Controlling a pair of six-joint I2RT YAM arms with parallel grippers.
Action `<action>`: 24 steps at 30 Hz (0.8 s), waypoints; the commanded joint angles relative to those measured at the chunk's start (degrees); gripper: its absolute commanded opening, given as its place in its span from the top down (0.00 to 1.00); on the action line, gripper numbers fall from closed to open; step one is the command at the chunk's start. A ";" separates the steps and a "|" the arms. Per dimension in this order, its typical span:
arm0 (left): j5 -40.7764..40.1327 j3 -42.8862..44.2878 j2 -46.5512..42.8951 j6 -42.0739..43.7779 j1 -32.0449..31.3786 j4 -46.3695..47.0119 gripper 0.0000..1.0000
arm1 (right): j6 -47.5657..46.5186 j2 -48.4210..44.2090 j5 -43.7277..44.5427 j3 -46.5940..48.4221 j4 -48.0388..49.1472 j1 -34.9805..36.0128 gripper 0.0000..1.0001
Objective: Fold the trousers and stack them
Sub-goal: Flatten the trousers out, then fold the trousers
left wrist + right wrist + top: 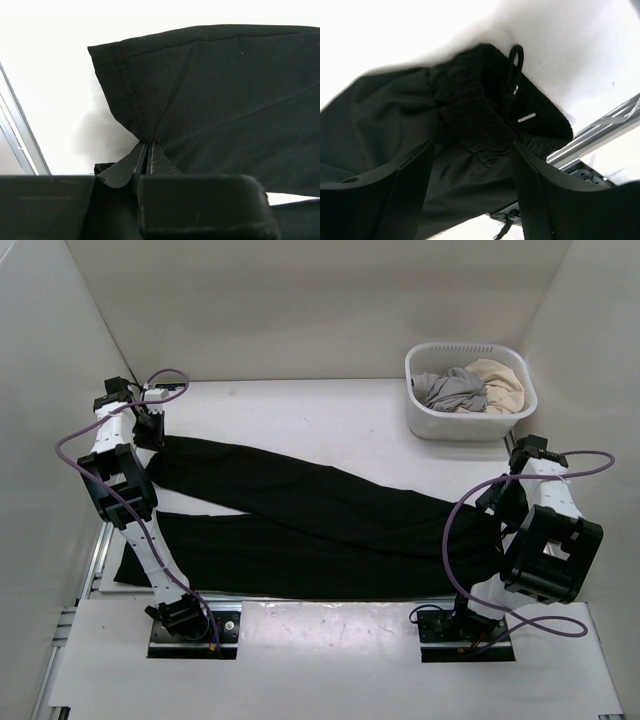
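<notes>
The trousers (320, 520) lie spread across the tabletop (330, 410), nearly from side to side, waist to the right and legs to the left. The two legs part in a narrow V: one runs along the near edge, the other slants up toward the far left corner.

The left claw (150, 432) sits at the end of that far leg. Its wrist view shows the two fingers (125, 167) pressed together on a pinch of black cloth just inside the hem (117, 65). The fabric draws into creases that fan out from the grip (the hem's stitched seam is plain to see). A soft shadow lies on the white surface under the cuff's corner.

The right claw (497, 508) is over the waist end. Its jaws are spread wide, with the gathered elastic waistband (480, 105) bunched in the gap between them; whether either one touches the cloth I cannot tell. A drawstring (515, 57) loop lies across the waistband's top, and a metal rail (605, 127) runs just beside that end.

At the far right corner stands a white basket (425, 418) holding a grey garment (450, 390) and a beige garment (502, 385), apart from the trousers.
</notes>
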 commanded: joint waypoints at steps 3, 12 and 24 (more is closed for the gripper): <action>0.82 0.67 -5.00 0.25 0.36 -0.29 0.86 | 1.43 0.55 -0.48 -2.61 1.68 0.06 0.32; 0.82 0.67 -5.00 0.25 0.36 -0.82 0.86 | 3.45 5.38 0.74 -2.09 5.46 0.06 0.61; 0.29 0.67 -4.47 0.25 0.36 -1.35 0.86 | 4.24 6.18 1.89 -5.94 7.48 1.65 0.82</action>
